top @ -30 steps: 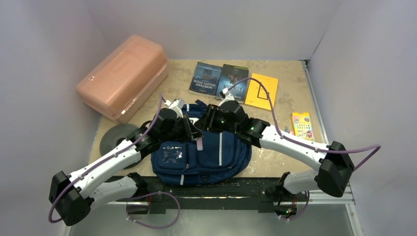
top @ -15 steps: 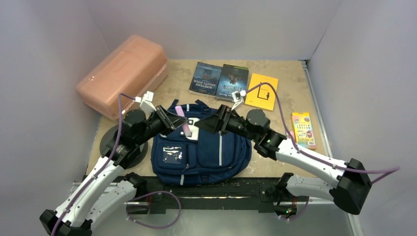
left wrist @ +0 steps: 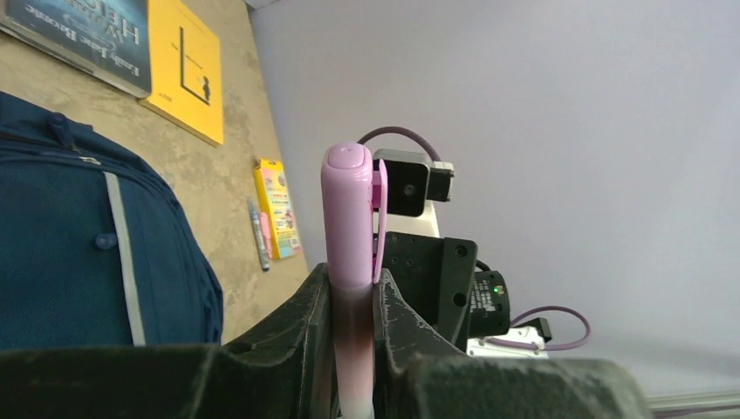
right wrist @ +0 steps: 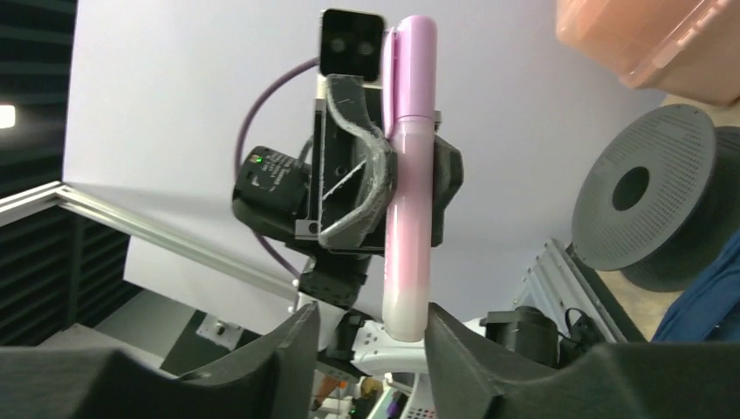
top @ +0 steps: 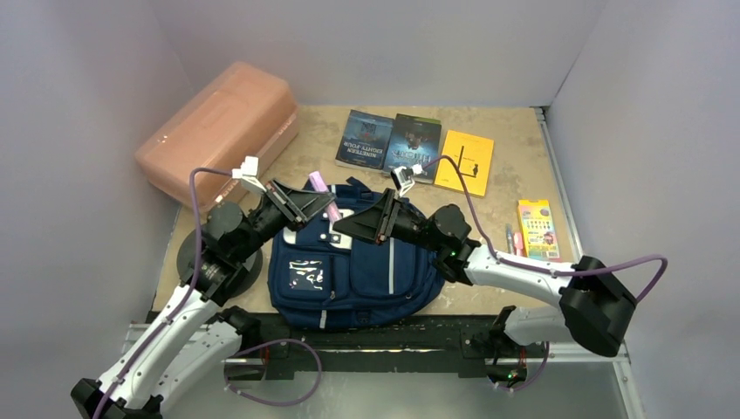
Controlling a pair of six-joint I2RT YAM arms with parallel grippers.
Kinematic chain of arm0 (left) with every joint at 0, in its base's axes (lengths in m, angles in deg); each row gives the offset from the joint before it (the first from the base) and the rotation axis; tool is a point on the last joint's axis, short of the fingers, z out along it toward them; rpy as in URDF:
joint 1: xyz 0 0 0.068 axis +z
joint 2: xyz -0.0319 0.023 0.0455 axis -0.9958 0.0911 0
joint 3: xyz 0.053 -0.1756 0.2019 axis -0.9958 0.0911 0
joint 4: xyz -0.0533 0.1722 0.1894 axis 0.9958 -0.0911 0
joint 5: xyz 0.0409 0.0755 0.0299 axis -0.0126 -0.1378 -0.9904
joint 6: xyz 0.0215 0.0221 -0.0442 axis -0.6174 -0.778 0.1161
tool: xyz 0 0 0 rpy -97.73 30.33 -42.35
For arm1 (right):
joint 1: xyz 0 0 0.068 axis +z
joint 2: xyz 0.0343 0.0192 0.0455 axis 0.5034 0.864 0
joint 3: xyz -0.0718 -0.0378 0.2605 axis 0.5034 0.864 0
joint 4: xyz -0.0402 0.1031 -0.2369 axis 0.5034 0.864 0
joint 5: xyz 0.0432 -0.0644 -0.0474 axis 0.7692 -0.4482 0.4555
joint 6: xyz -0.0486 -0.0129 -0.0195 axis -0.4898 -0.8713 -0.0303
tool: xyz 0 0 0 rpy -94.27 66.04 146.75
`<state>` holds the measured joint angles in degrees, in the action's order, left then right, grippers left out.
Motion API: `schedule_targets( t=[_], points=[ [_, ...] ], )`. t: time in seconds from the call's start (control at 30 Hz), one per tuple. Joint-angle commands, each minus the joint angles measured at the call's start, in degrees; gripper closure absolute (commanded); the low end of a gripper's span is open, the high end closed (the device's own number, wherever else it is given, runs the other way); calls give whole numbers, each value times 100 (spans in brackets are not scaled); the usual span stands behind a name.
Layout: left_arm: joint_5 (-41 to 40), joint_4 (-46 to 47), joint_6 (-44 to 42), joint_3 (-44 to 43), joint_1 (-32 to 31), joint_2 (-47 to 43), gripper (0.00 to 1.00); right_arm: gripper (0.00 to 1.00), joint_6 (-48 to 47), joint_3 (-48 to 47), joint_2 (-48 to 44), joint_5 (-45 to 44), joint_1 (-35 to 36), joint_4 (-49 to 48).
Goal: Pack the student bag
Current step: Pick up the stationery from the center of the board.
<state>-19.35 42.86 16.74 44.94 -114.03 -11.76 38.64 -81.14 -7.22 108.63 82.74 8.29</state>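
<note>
Soft, even light overhead; my wrist views blur up close.
From the top the walls (top: pixel 393 44) are evenly lit and the shadows faint. Up close, my left gripper (left wrist: pixel 352 305) and right gripper (right wrist: pixel 371 336) are dark, smeared shapes; the pink marker (left wrist: pixel 349 218) is crisper, with a mild sheen. My right wrist view falls dim at its left, where one small bright patch (right wrist: pixel 5 116) glares.

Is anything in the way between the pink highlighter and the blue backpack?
Only the two grippers: the left holds the pink highlighter, and the right's open fingers flank its lower end, above the student bag. Nothing else visible.
</note>
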Motion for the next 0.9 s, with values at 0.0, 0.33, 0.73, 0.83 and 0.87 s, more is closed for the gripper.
schedule_targets(
  t=[0.0,0.33,0.73,0.83,0.87],
  points=[
    [-32,711,295,192,43,-129,99,55,332,-124,54,-98,79,-858],
    [-160,983,395,421,43,-245,100,74,394,-247,168,-415,128,-770],
    [-1582,-4611,-1701,-762,43,-62,5,100,-2089,235,-1266,-1145,-1230,3678],
    [-1290,-5232,-2365,-828,43,404,4,100,-3856,-239,-1757,-1936,-1594,5914],
    [-1016,-5245,-2545,-797,35,582,4,100,-4330,-398,-1873,-2152,-1615,6434]
  ],
)
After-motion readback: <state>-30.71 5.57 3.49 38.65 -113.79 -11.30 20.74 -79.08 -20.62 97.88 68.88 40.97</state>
